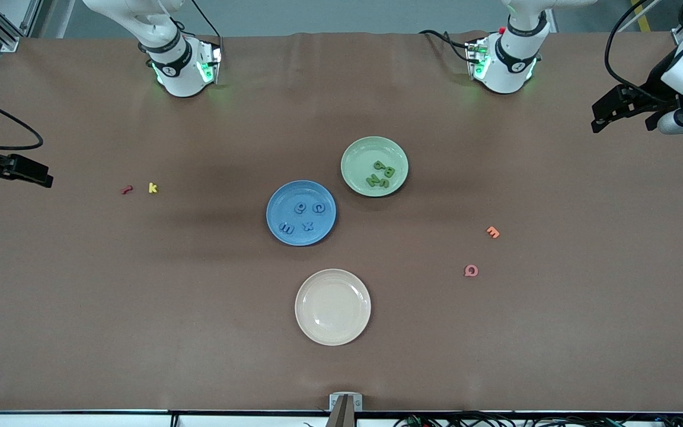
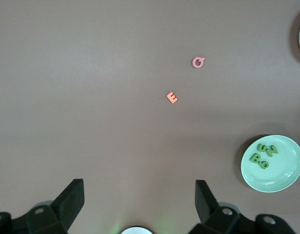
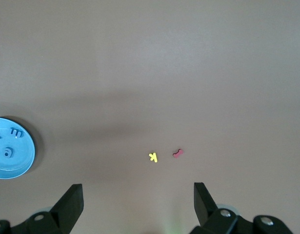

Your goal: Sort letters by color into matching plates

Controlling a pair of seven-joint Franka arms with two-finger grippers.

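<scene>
- All four blue letters (image 1: 302,216) sit in the blue plate (image 1: 276,201), four green letters (image 1: 380,174) in the green plate (image 1: 356,155), so sorting looks done imo.
- My left hand (image 2: 140,197) hangs w/ fingers apart over bare desk (image 1: 140,308) at its own end; right hand (image 3: 137,200) same, both waiting.
- Letters look light, soft foam; if regrabbing I'd pinch across a stroke, gently.

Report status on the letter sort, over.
Left tool and right tool open, empty, parked at table ends. Blue letters in blue plate, green letters in green plate. Nothing obstructing.

Even overhead light, soft shadows beside plates, sharp focus
</scene>
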